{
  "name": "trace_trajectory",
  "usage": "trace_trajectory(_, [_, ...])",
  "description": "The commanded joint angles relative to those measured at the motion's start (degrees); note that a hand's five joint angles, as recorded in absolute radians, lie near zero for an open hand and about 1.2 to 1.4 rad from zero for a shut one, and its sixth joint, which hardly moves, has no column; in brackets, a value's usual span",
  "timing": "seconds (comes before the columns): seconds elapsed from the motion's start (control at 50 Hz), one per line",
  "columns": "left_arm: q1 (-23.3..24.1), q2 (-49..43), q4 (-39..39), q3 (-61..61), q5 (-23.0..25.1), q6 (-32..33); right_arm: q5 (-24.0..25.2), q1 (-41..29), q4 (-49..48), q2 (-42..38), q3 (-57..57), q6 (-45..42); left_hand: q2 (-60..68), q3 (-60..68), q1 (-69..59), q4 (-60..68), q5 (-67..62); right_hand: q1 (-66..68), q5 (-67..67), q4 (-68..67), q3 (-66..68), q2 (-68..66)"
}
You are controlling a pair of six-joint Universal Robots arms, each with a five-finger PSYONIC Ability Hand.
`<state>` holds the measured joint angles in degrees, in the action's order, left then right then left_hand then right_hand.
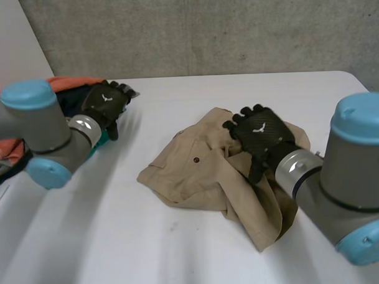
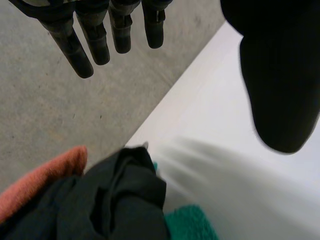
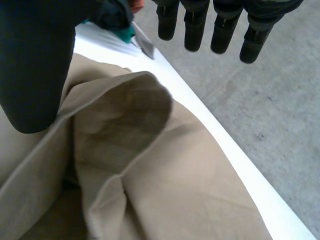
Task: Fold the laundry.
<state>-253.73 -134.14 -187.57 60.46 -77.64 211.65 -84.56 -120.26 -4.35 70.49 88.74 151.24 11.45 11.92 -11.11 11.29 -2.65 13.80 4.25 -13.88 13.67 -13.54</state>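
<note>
fingers of the right hand are straight and spread, holding nothing. the tan garment lies crumpled under the palm with a raised fold between thumb and fingers, though it is hard to tell whether the hand touches the cloth. fingers of the left hand are straight too and empty, hovering over a dark garment. orange cloth and teal cloth lie beside it at the tabletop's far left corner, well apart from the tan garment.
</note>
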Motion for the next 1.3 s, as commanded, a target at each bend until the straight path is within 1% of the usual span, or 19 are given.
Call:
trace_trajectory(0.02, [0.9,4.9,19.7,-0.2,4.3,-7.2,1.0,3.3,8.6,-0.4,-4.4,4.2,9.0,8.5,-9.3,9.1,-7.8,5.5,5.0,-5.4,5.6,-5.7])
trace_trajectory(0.1, [1.8,5.2,27.8,1.8,6.0,-7.4,1.6,4.0,10.5,-0.6,-4.9,4.0,28.3,27.8,-28.6,28.5,-27.1,5.6,5.2,-5.5,5.7,-5.9])
trace_trajectory(0.18, [2.7,5.8,25.8,5.4,8.5,-6.6,2.4,4.1,9.8,-0.7,-4.6,3.4,36.9,36.5,-37.3,37.1,-35.7,5.6,5.2,-5.5,5.7,-5.9])
trace_trajectory(0.24, [3.9,5.9,21.6,7.9,8.9,-5.6,2.6,3.8,9.2,-1.3,-4.3,3.1,36.8,36.3,-37.1,36.9,-35.6,5.6,5.2,-5.5,5.7,-5.9])
trace_trajectory(0.26, [4.4,5.6,18.9,8.9,8.4,-5.4,2.6,3.7,8.9,-1.6,-4.2,2.8,36.8,36.3,-37.1,36.9,-35.6,5.6,5.2,-5.5,5.7,-5.9])
trace_trajectory(0.36, [5.1,5.1,11.9,11.5,5.8,-5.1,2.3,2.8,8.6,-2.6,-3.8,2.0,35.9,35.5,-36.3,36.1,-34.7,5.5,5.0,-5.4,5.6,-5.7])
trace_trajectory(0.66, [7.0,2.2,11.3,12.1,5.0,-1.7,2.3,2.0,7.3,-4.0,-3.3,1.1,34.9,34.5,-35.3,35.1,-33.7,5.6,5.2,-5.5,5.7,-5.9])
trace_trajectory(0.72, [7.4,1.5,10.7,11.7,4.9,-0.9,2.3,1.9,7.0,-4.2,-3.1,1.0,42.3,41.8,-42.6,42.4,-41.1,5.6,5.2,-5.5,5.7,-5.9])
trace_trajectory(0.74, [7.6,1.2,10.0,11.3,4.5,-0.4,2.2,1.8,6.9,-4.2,-3.0,1.0,54.8,54.3,-55.2,55.0,-53.6,5.6,5.2,-5.5,5.7,-5.9])
trace_trajectory(0.8, [7.8,0.4,8.2,10.5,3.3,0.3,2.2,1.6,6.7,-4.3,-2.9,1.0,68.5,68.0,-68.9,68.7,-67.3,5.6,5.2,-5.5,5.7,-5.9])
trace_trajectory(0.94, [7.9,-0.3,3.9,6.7,-1.6,4.2,2.1,1.5,6.5,-3.8,-2.6,0.9,68.6,68.1,-68.9,68.7,-67.3,5.6,5.2,-5.5,5.7,-5.9])
trace_trajectory(1.02, [6.5,3.3,1.0,1.3,-3.6,4.3,2.0,1.9,6.5,-3.3,-2.4,1.0,68.6,68.1,-68.9,68.7,-67.3,5.6,5.2,-5.5,5.7,-5.9])
trace_trajectory(1.1, [6.2,7.3,-2.3,-7.1,-5.1,0.3,2.1,2.3,6.5,-2.9,-2.7,1.0,68.6,68.1,-68.9,68.7,-67.3,5.6,5.2,-5.5,5.7,-5.9])
trace_trajectory(1.12, [6.8,8.4,-3.4,-10.7,-5.3,-3.0,2.1,2.4,6.4,-2.8,-2.8,1.0,68.6,68.1,-68.9,68.7,-67.3,5.6,5.2,-5.5,5.7,-5.9])
trace_trajectory(1.18, [8.1,9.7,-4.3,-15.7,-5.1,-9.6,2.0,2.7,6.1,-2.8,-3.2,1.2,68.6,68.1,-68.9,68.7,-67.3,5.6,5.2,-5.5,5.7,-5.9])
trace_trajectory(1.2, [9.3,10.1,-4.3,-18.2,-4.5,-14.8,1.9,3.2,6.0,-2.8,-3.5,1.3,68.6,68.1,-68.9,68.7,-67.3,5.6,5.2,-5.5,5.7,-5.9])
trace_trajectory(1.26, [11.9,10.4,-3.6,-19.7,-1.7,-22.8,1.7,4.2,6.0,-2.8,-4.0,1.4,68.6,68.1,-68.9,68.7,-67.3,5.5,5.0,-5.4,5.6,-5.7])
trace_trajectory(1.28, [13.9,10.2,-2.7,-19.3,1.4,-27.5,1.5,5.0,6.0,-2.8,-4.6,1.5,68.6,68.1,-68.9,68.7,-67.3,5.5,5.0,-5.4,5.6,-5.7])
trace_trajectory(1.3, [14.9,10.1,-2.3,-18.9,3.5,-29.7,1.3,5.5,6.0,-2.8,-4.9,1.5,68.6,68.1,-68.9,68.7,-67.3,5.5,5.0,-5.4,5.6,-5.7])
